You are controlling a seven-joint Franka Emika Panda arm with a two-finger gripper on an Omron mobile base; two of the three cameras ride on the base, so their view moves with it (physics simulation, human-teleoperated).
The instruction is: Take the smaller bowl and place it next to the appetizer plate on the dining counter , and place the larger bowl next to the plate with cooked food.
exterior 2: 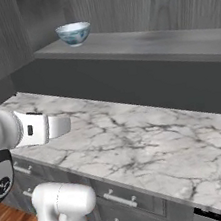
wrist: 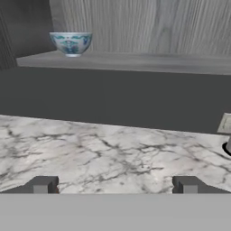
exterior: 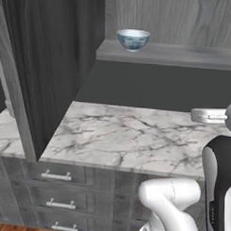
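Gripper (wrist: 115, 185): jaws spread wide, nothing held; fingertips (wrist: 43, 184) level, facing the back wall across the marble counter (exterior: 131, 137).
Smaller bowl (wrist: 71, 43): upright on the grey shelf (exterior 2: 147, 43), at its left end, above and well apart from the gripper.
Step in hand, as judged: reach for the bowl. You should raise the hand to rim height, shift left, and close on one wall of the bowl.
Arm: forearm steep, in front of the counter.
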